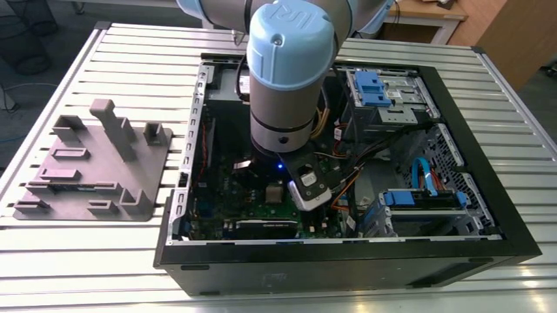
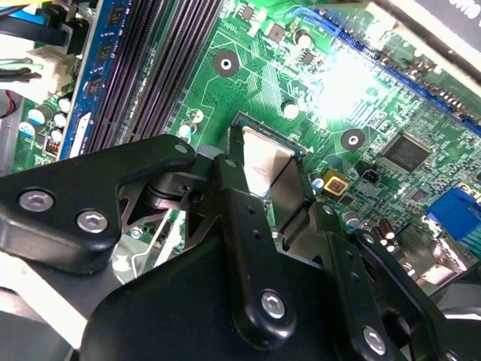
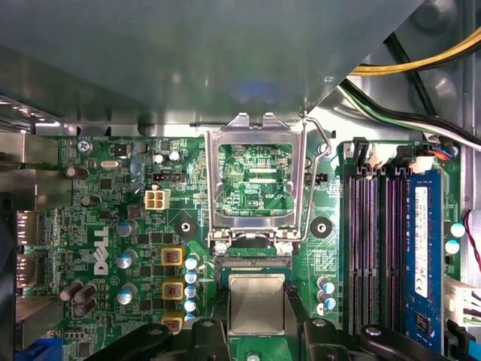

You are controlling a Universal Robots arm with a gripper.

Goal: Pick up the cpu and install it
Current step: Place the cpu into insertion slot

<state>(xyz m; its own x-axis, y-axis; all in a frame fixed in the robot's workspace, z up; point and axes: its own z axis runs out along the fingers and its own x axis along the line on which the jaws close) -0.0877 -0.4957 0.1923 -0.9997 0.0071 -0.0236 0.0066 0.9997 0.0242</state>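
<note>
Gripper (image 3: 257, 322): closed on the cpu (image 3: 257, 299), pinching two opposite edges | Place: centre of the exterior view, inside the computer case (image 1: 366, 257), right at the open socket (image 3: 255, 180) | Handling: probably light, stiff, slippery-topped, fragile underneath; hold by edges only.

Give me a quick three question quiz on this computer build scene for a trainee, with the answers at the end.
1. True or false: the socket frame on the motherboard is closed over the cpu.
2. What is the gripper shut on? A) a yellow cable B) the cpu C) a memory stick
3. Fill in: the grey tray lies on the slatted table, on the exterior view's ____ of the computer case.
Key: 1 false, the frame stands open; 2 B; 3 left.
</note>
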